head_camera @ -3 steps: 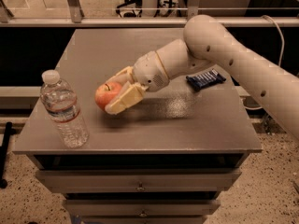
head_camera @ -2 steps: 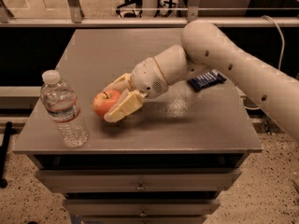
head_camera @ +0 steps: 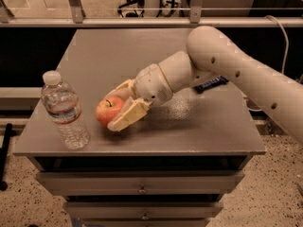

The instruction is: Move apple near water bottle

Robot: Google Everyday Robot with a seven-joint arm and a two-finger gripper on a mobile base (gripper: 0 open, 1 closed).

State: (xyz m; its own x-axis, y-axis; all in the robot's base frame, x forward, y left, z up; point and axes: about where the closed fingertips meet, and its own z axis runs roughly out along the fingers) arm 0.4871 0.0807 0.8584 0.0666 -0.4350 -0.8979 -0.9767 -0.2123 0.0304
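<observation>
The apple (head_camera: pixel 108 110) is red-orange with a dark stem and sits low over the grey table top (head_camera: pixel 189 126), near the front left. My gripper (head_camera: pixel 119 107) is opening around the apple, one cream finger (head_camera: pixel 127 118) in front of it and one behind. The water bottle (head_camera: pixel 64 111) stands upright at the table's front left corner, clear and ribbed with a white cap. The apple is a short way to the right of the bottle, not touching it.
A dark blue flat object (head_camera: pixel 211 83) lies at the table's right side, mostly behind my arm (head_camera: pixel 236 65). Drawers (head_camera: pixel 142 183) sit under the table top. A metal rail (head_camera: pixel 142 22) runs behind the table.
My gripper has moved the apple a little toward the front edge. The bottle has not moved.
</observation>
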